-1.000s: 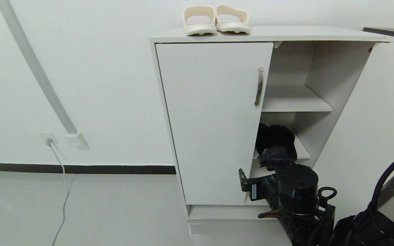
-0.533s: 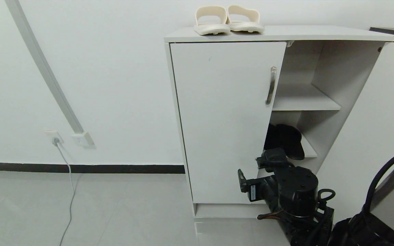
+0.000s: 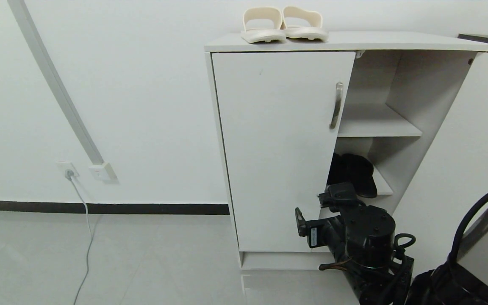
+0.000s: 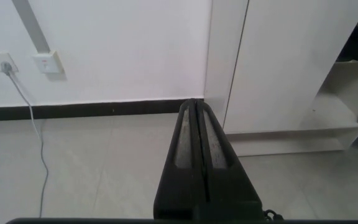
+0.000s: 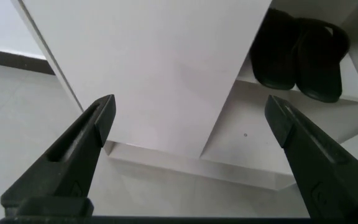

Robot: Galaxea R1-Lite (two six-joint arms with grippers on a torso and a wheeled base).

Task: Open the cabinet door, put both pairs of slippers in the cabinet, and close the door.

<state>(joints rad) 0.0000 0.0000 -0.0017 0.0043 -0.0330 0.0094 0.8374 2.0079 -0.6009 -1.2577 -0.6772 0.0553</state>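
On top of the cabinet [image 3: 396,41] you have the cream slippers [image 3: 284,24], not yet stowed. The black slippers [image 3: 352,174] lie on the lower shelf, with the right door [image 3: 460,161] swung open for access.

Right gripper [image 5: 190,106]: spread wide, empty, low before that shelf.

Left gripper [image 4: 196,109]: closed flat, idle, low beside the cabinet.

Right wrist view resolves the black pair side by side; head view places the cream pair up top.

- Plugged wall socket [image 3: 67,168]: mounted ahead of the left gripper [image 4: 196,107], off to its left.
- Grey cable [image 3: 79,194]: trailed from it onto the floor.
- Second socket [image 3: 101,171]: set beside the first, below a slanted wall duct [image 3: 53,80].
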